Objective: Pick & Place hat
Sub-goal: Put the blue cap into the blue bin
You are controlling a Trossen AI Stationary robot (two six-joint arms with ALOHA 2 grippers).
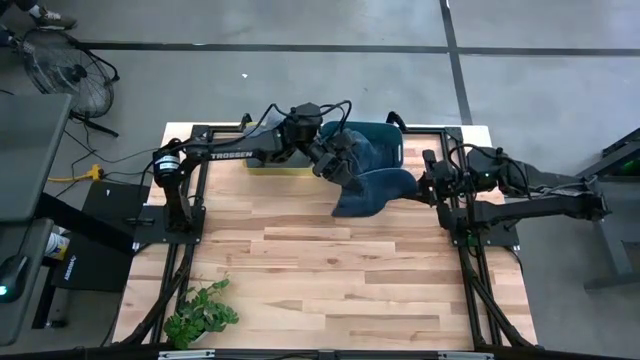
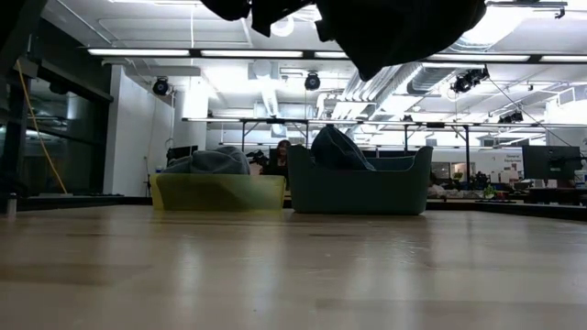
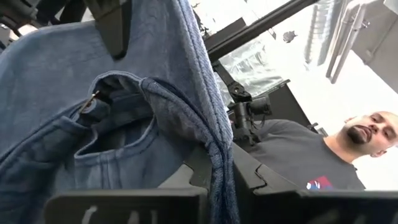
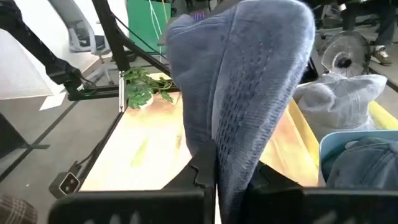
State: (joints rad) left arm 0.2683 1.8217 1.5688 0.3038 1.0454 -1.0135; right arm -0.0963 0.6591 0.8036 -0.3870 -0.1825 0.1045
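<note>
Denim hat (image 1: pixel 366 187) lifted off table (image 1: pixel 330 270), left gripper (image 1: pixel 333 163) and right gripper (image 1: pixel 428 186) each clenched on its fabric, teal bin (image 1: pixel 385 141) just behind.

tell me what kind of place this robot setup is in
Probably a robotics lab or open workshop: bare ceiling ducts and strip lights over rows of workbenches, a concrete floor with a standing fan, and a wooden table in a metal frame.
</note>
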